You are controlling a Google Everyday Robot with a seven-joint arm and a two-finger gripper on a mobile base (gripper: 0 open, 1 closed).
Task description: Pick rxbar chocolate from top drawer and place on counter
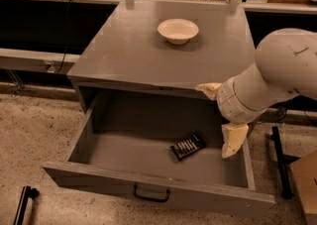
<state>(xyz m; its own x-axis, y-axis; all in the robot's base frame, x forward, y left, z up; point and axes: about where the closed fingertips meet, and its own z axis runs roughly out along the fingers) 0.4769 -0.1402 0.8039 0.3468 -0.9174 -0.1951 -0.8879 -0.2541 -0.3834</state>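
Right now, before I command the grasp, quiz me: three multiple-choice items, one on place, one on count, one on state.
1. Where is the rxbar chocolate? A on the counter; B inside the top drawer; C in the gripper.
2. How many bowls stand on the counter? A none; B three; C one.
3. The gripper is: A open; B shut on the bar; C out of view.
1 B: it lies on the drawer floor, right of middle. 2 C: a single white bowl. 3 A: fingers spread, empty, over the drawer's right side.
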